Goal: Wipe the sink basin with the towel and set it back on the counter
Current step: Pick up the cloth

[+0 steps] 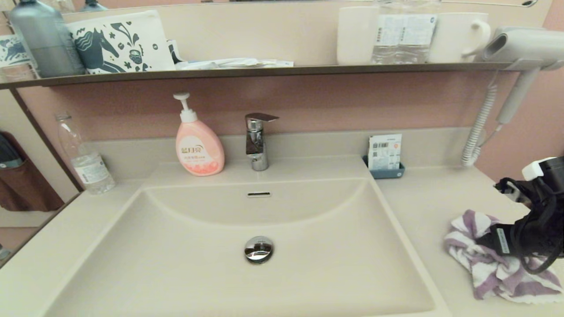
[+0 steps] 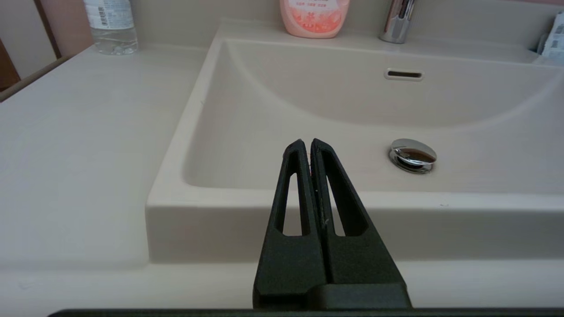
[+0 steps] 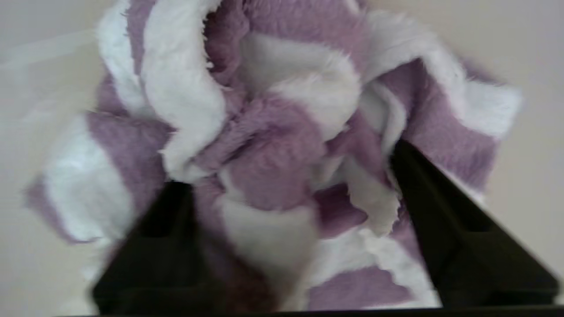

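purple-white striped towel [image 1: 493,259] crumpled on table [image 1: 423,207], lower right; right pincer [image 3: 291,176] spread wide over it, not gripping; left pincer [image 2: 307,143] closed, empty.

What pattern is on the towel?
Purple and white stripes on the towel; the right wrist view shows it best.

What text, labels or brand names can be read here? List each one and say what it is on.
"蓝月亮": brand on the pink soap pump bottle; the smaller lines beneath it are too small to read.
Clear water bottle on the counter: label print, unreadable.
Sachet in the small blue tray: barcode and print, unreadable.
Bottles on the shelf: barcode labels, unreadable.
Patterned pouch: pictures only, no words.
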Tool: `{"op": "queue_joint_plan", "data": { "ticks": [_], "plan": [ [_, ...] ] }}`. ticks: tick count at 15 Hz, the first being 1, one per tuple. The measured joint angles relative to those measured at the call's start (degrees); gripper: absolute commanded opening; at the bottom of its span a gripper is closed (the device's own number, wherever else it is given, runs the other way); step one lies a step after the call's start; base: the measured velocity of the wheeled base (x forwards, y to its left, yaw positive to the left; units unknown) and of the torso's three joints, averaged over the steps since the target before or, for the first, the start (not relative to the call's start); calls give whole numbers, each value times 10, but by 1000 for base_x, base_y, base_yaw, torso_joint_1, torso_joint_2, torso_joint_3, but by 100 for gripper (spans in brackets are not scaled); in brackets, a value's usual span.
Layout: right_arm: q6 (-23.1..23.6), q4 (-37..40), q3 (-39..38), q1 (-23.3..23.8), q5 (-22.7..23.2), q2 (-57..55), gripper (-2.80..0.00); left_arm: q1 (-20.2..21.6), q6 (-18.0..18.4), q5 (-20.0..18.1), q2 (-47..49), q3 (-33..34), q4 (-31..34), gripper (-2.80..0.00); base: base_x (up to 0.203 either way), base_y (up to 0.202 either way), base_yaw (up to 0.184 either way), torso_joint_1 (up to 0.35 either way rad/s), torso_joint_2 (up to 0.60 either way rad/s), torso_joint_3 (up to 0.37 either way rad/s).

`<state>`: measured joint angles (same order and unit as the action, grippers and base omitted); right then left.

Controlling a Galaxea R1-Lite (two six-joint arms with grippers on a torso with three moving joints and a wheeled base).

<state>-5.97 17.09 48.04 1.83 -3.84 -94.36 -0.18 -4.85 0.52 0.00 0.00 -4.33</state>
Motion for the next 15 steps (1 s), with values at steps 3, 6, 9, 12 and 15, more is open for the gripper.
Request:
{"op": "queue_joint_plan", "data": {
  "ticks": [3, 6, 9, 12, 15],
  "plan": [
    [-3, 9, 2, 11, 20, 24, -280, 0, 0, 0, 0, 0, 0, -280, 0, 0, 0, 0, 0, 0],
    [-25, 12, 8, 14, 64, 53, -280, 0, 0, 0, 0, 0, 0, -280, 0, 0, 0, 0, 0, 0],
    [-69, 13, 13, 12, 121, 70, -280, 0, 0, 0, 0, 0, 0, -280, 0, 0, 0, 0, 0, 0],
    [-136, 11, 39, 11, 184, 87, -280, 0, 0, 0, 0, 0, 0, -280, 0, 0, 0, 0, 0, 0],
    [-192, 15, 81, 6, 223, 114, -280, 0, 0, 0, 0, 0, 0, -280, 0, 0, 0, 0, 0, 0]
  ]
}}
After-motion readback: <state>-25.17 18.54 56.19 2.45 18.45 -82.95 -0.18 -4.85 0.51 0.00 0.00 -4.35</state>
